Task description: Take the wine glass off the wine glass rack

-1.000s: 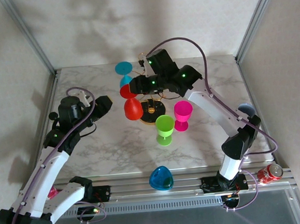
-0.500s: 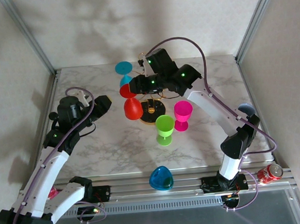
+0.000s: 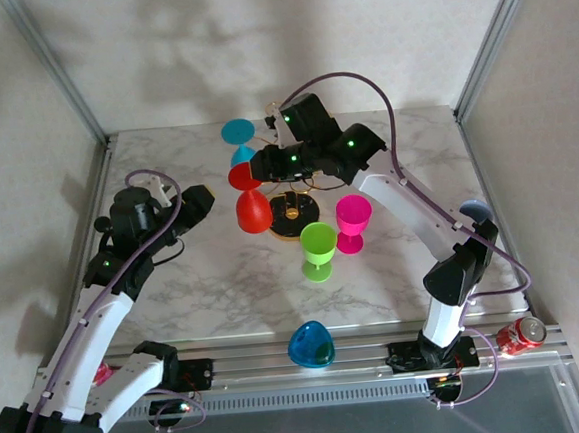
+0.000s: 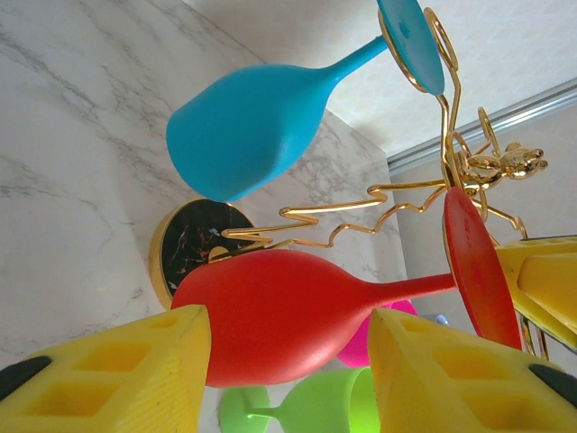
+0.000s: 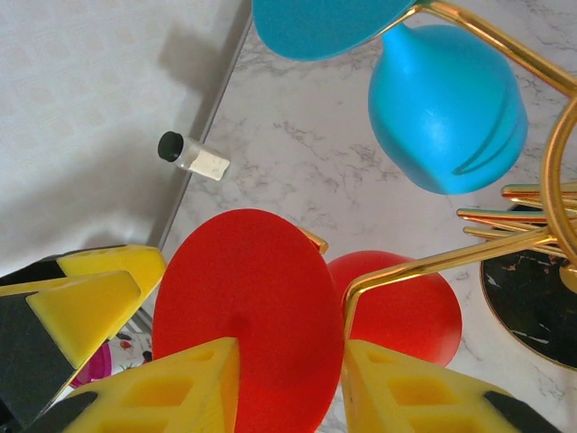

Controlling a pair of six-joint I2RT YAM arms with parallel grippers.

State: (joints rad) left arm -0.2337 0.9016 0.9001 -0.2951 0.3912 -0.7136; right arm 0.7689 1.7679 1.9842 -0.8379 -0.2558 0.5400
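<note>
The gold wire wine glass rack (image 3: 302, 183) stands on its round black base (image 3: 296, 214) at the table's middle back. A red wine glass (image 3: 252, 210) hangs bowl down from a left arm of the rack, its foot (image 5: 243, 316) up against the wire. A blue wine glass (image 3: 243, 155) hangs behind it. My right gripper (image 3: 258, 167) reaches in from the right. Its yellow fingers (image 5: 180, 388) stand part closed at the red foot's outer face, and no grip shows. To the left, my left gripper (image 3: 208, 201) is open, facing the red bowl (image 4: 288, 307) without touching it.
A pink glass (image 3: 352, 218) and a green glass (image 3: 318, 246) stand upright just in front of the rack. A blue glass (image 3: 310, 345) lies on the front rail. A red can (image 3: 521, 335) stands at the front right corner. Metal posts frame the table's sides.
The right gripper's jaws have narrowed at the red glass's foot. The red bowl has shifted slightly left. The left arm has not moved.
</note>
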